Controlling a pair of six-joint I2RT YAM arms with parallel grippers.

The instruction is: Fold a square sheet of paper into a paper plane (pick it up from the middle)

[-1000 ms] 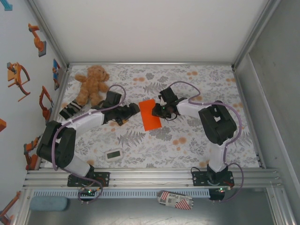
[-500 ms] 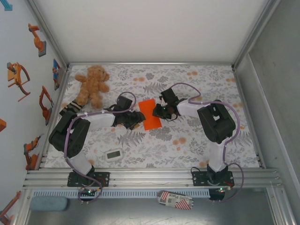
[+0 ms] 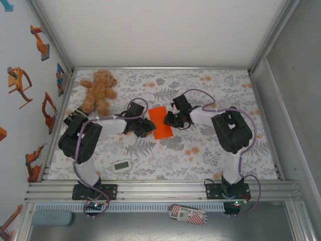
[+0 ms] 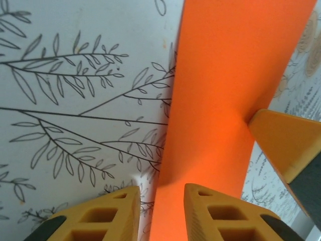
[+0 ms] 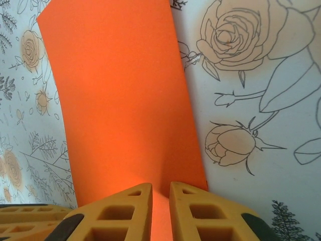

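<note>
The square sheet of paper [image 3: 160,123] lies as a narrow bright orange rectangle on the floral cloth, mid-table. My left gripper [image 3: 148,128] is at its left long edge. In the left wrist view that edge runs into the gap of the left gripper [image 4: 161,206]: one finger is over the paper [image 4: 225,75], the other over cloth, jaws a little apart. My right gripper [image 3: 168,119] is at the opposite edge. In the right wrist view the right gripper [image 5: 160,193] is nearly closed, with the paper [image 5: 120,90] rising into the slit. One of its fingertips [image 4: 283,143] touches the paper's far edge.
A brown teddy bear [image 3: 99,90] sits at the back left. A small white timer [image 3: 121,165] lies near the front left. Metal frame rails [image 3: 160,188] run along the near edge, and walls close in the left, back and right sides.
My left arm has swung its gripper right, up to the paper's left edge, and its jaws have narrowed a lot. The right gripper has stayed on the paper.
</note>
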